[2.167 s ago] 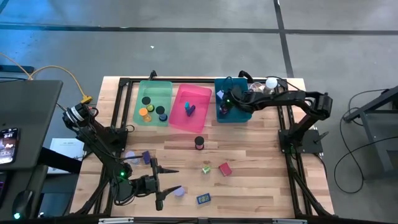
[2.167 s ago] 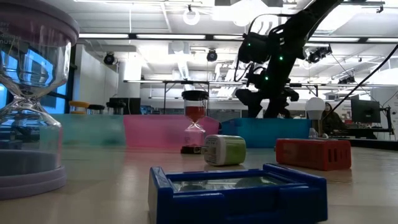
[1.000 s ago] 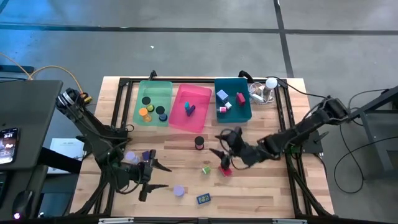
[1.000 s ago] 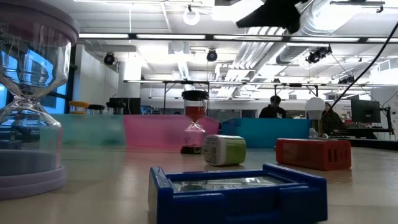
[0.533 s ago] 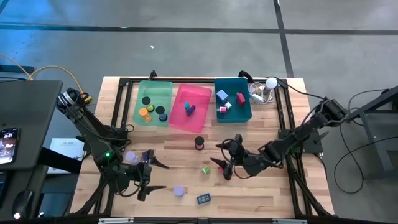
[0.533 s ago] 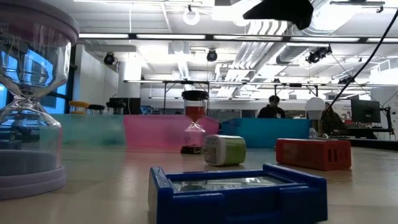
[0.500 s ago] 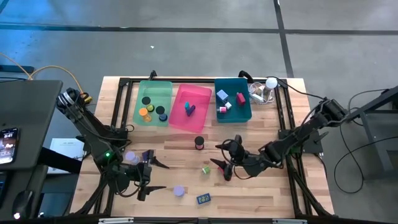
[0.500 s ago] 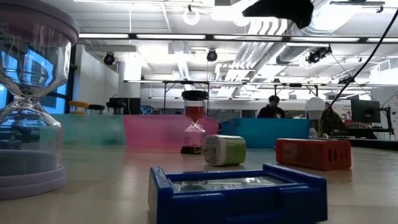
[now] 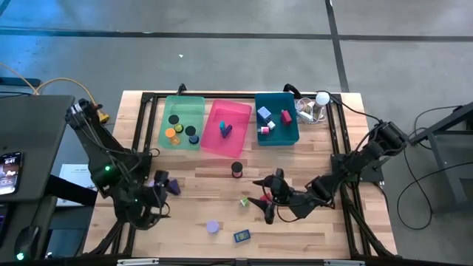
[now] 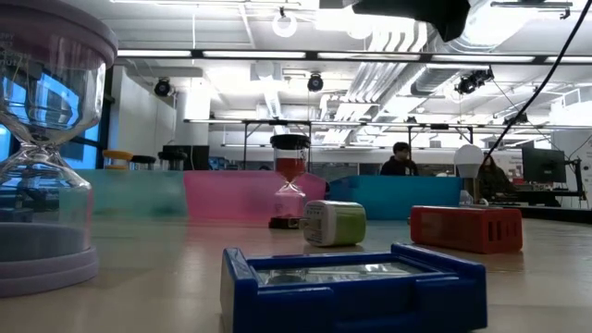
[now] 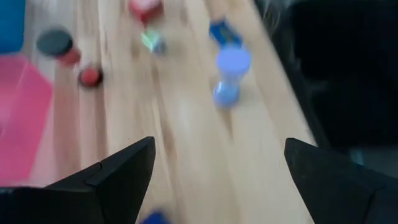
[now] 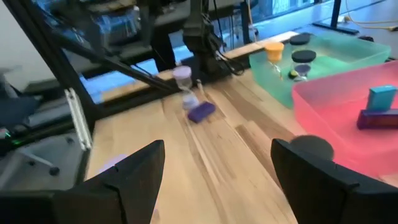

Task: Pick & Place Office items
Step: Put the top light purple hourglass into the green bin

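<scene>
Loose office items lie on the wooden table: a lavender hourglass (image 9: pixel 213 227), a blue block (image 9: pixel 242 236), a green block (image 9: pixel 244 200), a black-and-red hourglass (image 9: pixel 236 170), and a purple block (image 9: pixel 171 185). In the low view a red block (image 10: pixel 467 228) rests flat on the table. My left gripper (image 9: pixel 155 201) stands open at the left, short of the purple block, with nothing between its fingers (image 11: pixel 118 180). My right gripper (image 9: pixel 264 199) hangs open above the red block, which it hides in the high view, and shows high above it (image 10: pixel 407 14).
A green bin (image 9: pixel 182 122), a pink bin (image 9: pixel 228 127) and a teal bin (image 9: pixel 276 125), each holding small pieces, stand in a row at the far edge. A white ball-topped gadget (image 9: pixel 318 103) stands at the far right. A black frame (image 9: pixel 148 100) borders the table.
My left gripper has drawn back toward the table's left edge, sinking and tipping up, away from the lavender hourglass, which stays standing. My right gripper has gone toward the near edge and up, and now hangs over the red block.
</scene>
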Robot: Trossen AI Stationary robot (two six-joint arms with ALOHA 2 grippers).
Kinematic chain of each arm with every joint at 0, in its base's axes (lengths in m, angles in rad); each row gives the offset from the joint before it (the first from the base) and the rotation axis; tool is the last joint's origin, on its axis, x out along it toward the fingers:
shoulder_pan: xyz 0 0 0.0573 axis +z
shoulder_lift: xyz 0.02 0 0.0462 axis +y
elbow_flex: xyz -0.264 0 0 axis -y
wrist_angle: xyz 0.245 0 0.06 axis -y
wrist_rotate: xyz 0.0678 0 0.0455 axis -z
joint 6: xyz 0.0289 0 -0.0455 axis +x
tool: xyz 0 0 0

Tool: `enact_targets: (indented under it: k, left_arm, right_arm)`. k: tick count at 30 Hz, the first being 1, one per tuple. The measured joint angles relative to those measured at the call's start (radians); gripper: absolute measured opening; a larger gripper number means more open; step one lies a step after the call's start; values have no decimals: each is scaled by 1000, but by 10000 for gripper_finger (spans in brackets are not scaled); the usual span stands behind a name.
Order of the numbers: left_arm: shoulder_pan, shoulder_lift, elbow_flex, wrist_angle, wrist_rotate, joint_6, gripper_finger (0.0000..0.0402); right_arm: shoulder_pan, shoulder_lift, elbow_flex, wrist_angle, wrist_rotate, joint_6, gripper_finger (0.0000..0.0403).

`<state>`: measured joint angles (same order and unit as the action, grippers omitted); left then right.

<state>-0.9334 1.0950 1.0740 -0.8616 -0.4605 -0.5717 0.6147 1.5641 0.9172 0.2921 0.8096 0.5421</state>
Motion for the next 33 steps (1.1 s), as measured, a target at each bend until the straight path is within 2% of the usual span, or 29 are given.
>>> enact_targets:
  k: [3, 8, 10, 13, 22, 33]
  left_arm:
    - [11, -1, 46, -139, 92, -17, 349]
    - [19, 2, 50, -298, 264, -51, 349]
    - [16, 2, 50, -356, 302, -51, 349]
    - [-4, 3, 50, -410, 288, -54, 349]
    - [-13, 41, 49, -408, 268, -89, 349]
    - [-13, 48, 48, -301, 264, -103, 349]
  right_arm:
    - [1, -1, 0, 0, 0, 11, 284]
    - [15, -1, 0, 17, 0, 14, 284]
    - [24, -1, 0, 19, 0, 14, 284]
    - [36, -1, 0, 26, -1, 14, 284]
    - [72, -1, 0, 27, -1, 14, 284]
    - [65, -1, 0, 39, 0, 34, 284]
